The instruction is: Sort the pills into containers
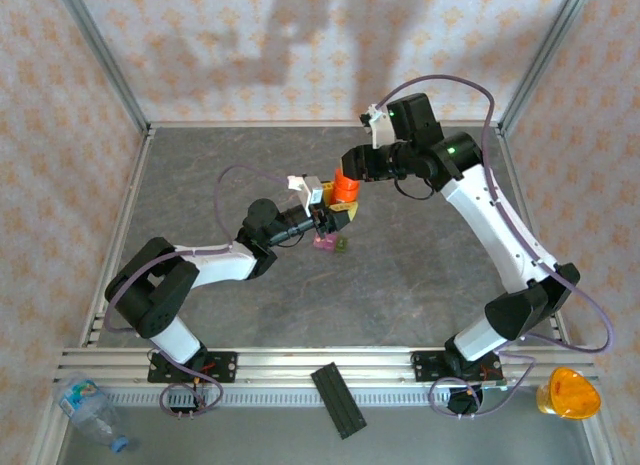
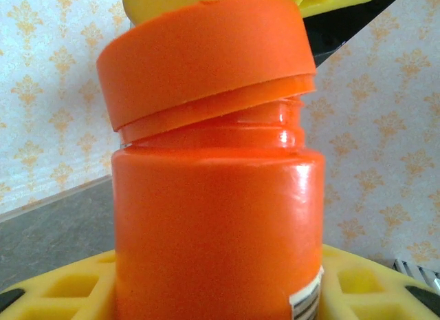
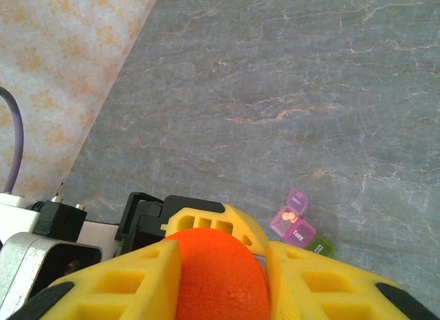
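Both arms reach inward, the left claw meeting the right claw, each seemingly clamped

I see the bottle over the desk's middle; the containers lie on the desk just before it.

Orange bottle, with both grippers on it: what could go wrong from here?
The cap sits tilted on the orange bottle with the right gripper shut on it; it may pop off suddenly and spill the contents. The left gripper holds the bottle near the tiny containers, so a slip could knock them.
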Controlling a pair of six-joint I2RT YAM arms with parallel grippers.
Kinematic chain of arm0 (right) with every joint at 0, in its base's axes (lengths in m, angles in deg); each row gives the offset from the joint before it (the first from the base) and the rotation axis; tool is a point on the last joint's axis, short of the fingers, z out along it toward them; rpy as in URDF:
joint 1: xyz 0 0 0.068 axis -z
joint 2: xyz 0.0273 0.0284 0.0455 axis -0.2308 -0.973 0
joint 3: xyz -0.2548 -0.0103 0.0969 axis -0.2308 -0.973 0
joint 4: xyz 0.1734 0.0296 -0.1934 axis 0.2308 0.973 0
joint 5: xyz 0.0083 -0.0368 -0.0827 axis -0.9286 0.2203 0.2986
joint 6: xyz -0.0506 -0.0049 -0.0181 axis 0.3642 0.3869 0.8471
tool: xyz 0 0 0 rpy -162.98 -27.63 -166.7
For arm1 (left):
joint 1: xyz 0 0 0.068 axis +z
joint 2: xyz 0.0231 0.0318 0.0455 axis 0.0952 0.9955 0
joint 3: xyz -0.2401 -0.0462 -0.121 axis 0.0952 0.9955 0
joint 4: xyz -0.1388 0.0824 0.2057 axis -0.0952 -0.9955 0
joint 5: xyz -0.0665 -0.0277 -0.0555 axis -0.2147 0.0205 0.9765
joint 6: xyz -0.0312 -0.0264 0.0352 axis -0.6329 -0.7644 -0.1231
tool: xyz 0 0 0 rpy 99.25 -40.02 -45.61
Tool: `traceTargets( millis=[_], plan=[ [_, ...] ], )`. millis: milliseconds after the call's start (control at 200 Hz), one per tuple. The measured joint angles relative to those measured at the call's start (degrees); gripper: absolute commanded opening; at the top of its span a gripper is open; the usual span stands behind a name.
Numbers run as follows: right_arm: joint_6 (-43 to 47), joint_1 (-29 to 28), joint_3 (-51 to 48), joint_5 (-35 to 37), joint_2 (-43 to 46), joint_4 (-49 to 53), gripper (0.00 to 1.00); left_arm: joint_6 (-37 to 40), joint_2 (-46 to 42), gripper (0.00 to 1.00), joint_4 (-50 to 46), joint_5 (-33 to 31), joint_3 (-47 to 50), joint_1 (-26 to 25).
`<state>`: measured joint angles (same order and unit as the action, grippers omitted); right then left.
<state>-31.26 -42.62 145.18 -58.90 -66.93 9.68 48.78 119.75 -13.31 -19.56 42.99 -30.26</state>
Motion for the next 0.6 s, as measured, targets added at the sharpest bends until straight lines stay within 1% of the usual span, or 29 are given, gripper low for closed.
traceTargets(
  millis=[275, 601],
  plan=[
    [0.24, -0.28, 0.0, 1.16, 0.26, 0.17, 0.37, 0.02, 0.04, 0.0, -0.02, 0.0, 0.0, 0.0],
    [-0.85, -0.33, 0.0, 1.27, 2.89, 0.59, 0.37, 0.0, 0.44, 0.0, 0.07, -0.04, -0.37, 0.0]
  ],
)
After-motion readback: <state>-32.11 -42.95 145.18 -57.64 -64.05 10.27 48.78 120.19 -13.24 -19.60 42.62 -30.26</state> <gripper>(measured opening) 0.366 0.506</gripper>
